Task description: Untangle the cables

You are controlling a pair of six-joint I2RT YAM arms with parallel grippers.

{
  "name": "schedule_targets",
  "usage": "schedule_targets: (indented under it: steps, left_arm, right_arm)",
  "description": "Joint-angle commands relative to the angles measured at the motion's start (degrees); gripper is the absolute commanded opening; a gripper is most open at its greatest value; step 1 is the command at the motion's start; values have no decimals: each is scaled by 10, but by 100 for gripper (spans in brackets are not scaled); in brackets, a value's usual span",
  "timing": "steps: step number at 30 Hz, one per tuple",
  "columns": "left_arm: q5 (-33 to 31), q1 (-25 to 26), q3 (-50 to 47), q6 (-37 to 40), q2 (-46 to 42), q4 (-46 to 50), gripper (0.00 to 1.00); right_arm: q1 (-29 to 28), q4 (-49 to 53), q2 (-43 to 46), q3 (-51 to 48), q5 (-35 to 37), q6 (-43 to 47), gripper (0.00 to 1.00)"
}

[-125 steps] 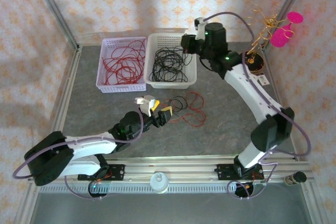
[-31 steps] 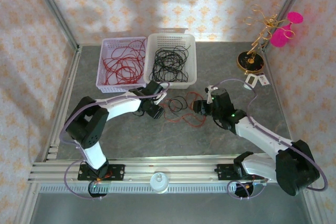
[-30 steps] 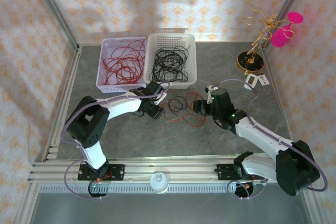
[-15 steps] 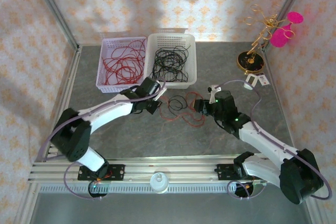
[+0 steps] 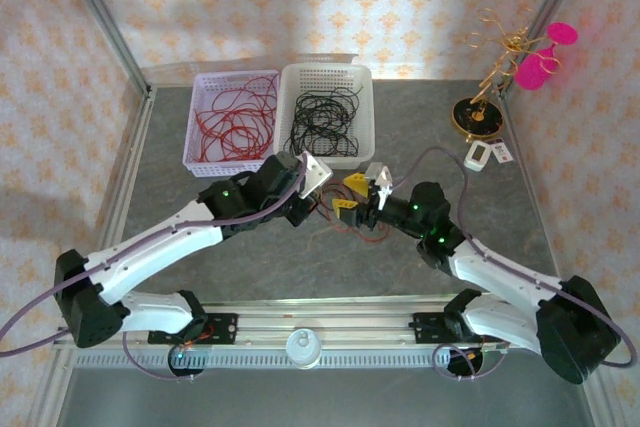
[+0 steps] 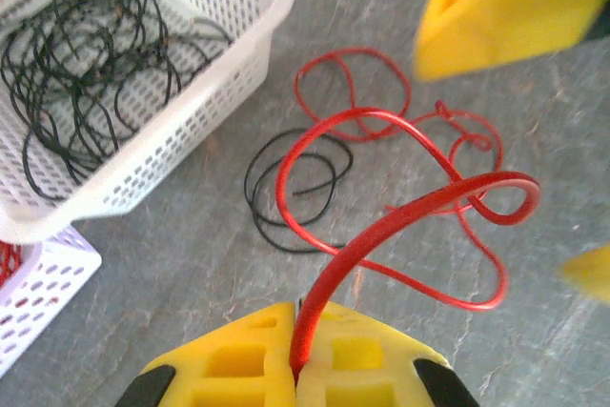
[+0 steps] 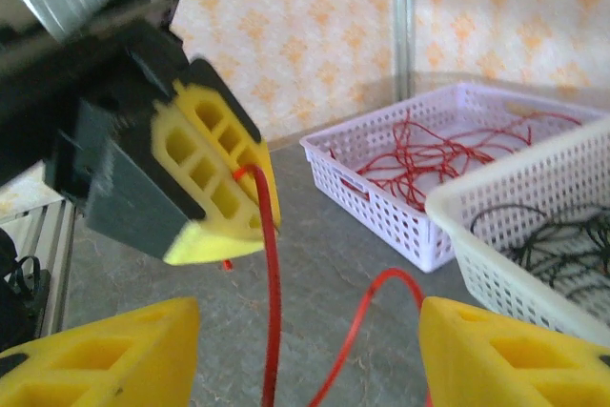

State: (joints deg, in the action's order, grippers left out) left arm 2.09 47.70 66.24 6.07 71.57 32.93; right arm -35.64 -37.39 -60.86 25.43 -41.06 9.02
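Just in front of white basket [image 5: 322,160]: left gripper [image 6: 295,371] pinched tight on red cable [image 6: 439,198], strand lifted off table [image 5: 420,117]. Facing it, right gripper [image 7: 305,335], yellow fingers [image 7: 496,350] spread wide, holding nothing, red strand passing between them. Other cables [image 5: 372,234], red loops plus one black cable [image 6: 250,188], lying loose before same basket. Step in hand: teasing red strand out of clump. Next, probably: right fingers close on strand, arms draw apart gently, black loop left behind

Red cable [image 6: 303,331] in lifted loops, one end pinched; black cable [image 6: 291,188] coiled flat nearby.
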Motion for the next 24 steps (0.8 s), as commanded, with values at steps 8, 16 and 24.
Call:
schedule_targets:
  steps: [8,16,24]
  left_arm:
    - [1,30,84,2,-32,43,0]
    - [7,39,122,-4,-79,-24,0]
    - [10,40,170,14,-91,-67,0]
  right_arm:
    - [-8,-94,-56,32,-7,65,61]
    - [-14,-255,-140,-35,-80,-41,62]
    - [-22,-274,-218,-39,-60,-67,57]
